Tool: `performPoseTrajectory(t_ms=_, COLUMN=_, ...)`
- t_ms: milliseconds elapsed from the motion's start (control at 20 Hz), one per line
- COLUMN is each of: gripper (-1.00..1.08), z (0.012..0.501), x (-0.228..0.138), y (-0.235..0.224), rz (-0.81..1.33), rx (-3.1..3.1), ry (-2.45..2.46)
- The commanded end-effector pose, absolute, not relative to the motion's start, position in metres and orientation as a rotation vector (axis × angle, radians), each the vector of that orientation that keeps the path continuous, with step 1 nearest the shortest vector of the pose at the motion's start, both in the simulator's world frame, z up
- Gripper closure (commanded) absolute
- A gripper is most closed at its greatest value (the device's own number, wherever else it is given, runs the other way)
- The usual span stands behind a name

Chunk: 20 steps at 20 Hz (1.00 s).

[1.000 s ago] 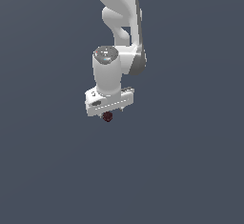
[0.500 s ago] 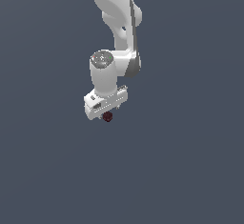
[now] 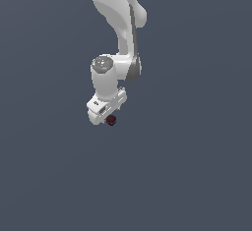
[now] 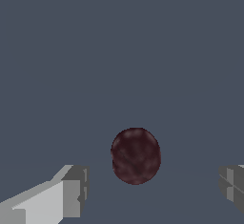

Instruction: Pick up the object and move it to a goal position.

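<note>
The object (image 3: 111, 121) is a tiny dark red roundish lump, just under the white hand in the exterior view. In the wrist view the object (image 4: 136, 155) lies between my two grey fingertips, with a gap on each side. One fingertip (image 4: 72, 192) shows on one side and the other fingertip (image 4: 232, 185) at the picture's edge. My gripper (image 4: 151, 189) is open and touches nothing; it also shows in the exterior view (image 3: 107, 117), right above the object.
The white arm (image 3: 120, 23) comes down from the top of the exterior view. Around it there is only a uniform dark grey-blue surface (image 3: 197, 166).
The arm's upper links have shifted toward the exterior view's left and the hand has sunk slightly over the object. The object has stayed where it was.
</note>
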<state>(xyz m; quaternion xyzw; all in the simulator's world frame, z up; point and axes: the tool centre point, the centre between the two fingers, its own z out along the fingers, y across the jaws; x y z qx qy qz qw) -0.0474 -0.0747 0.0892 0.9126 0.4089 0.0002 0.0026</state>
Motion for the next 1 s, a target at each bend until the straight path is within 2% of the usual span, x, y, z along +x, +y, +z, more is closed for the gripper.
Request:
performPoseTrajectory(t_ms=0, gripper=-0.92, z=0.085, x=-0.051, y=-0.076, rz=0.001, rx=2.836, ry=1.344)
performPoseTrajectory(t_ms=950, gripper=-0.92, z=0.063, x=-0.058, y=-0.08, rz=0.0, rx=2.788, ry=1.448)
